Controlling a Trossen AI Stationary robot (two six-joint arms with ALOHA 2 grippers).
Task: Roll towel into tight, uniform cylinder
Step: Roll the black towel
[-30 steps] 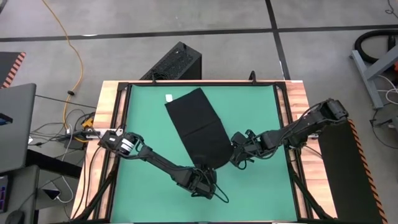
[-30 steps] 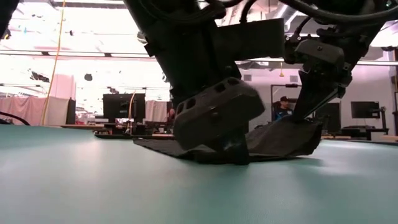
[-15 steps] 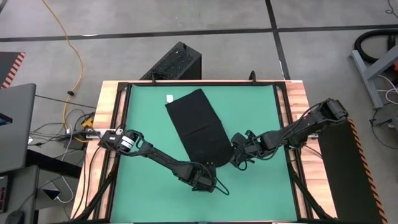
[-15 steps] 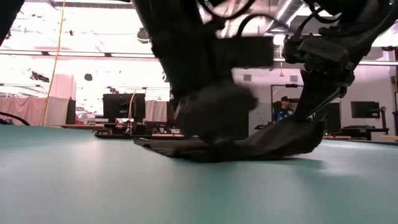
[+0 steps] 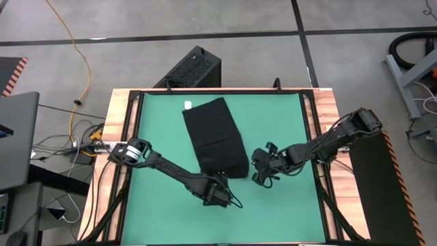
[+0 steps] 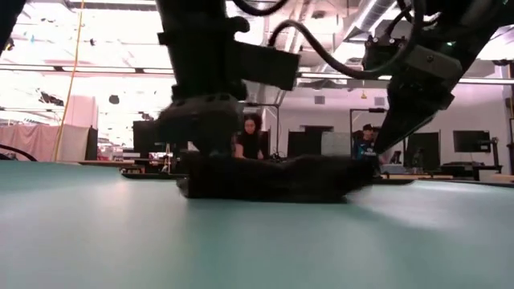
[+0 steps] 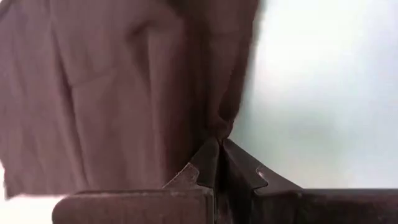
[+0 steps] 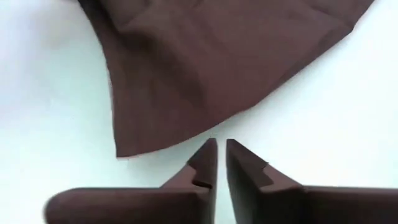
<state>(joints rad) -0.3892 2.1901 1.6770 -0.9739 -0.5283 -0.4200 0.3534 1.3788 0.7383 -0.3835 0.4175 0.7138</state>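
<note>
Evidently we had our left gripper (image 7: 219, 149) pinched shut on the near edge of the plain black soft cloth towel (image 5: 217, 137), which stretched away from it over the green mat (image 5: 280, 123), its small white tag (image 5: 186, 106) at the far end. Our right gripper (image 8: 221, 155) sat just beside the same end, fingers drawn together on nothing, the cloth's corner lying just ahead of them. We judged the fold could go skewed: with one corner gripped and the other loose, the roll might turn conical or slack. Beyond our arms were the wooden table rim (image 5: 117, 116), a black ribbed box (image 5: 194, 68), a yellow cable (image 5: 75, 48) and seated people (image 6: 250, 136).
</note>
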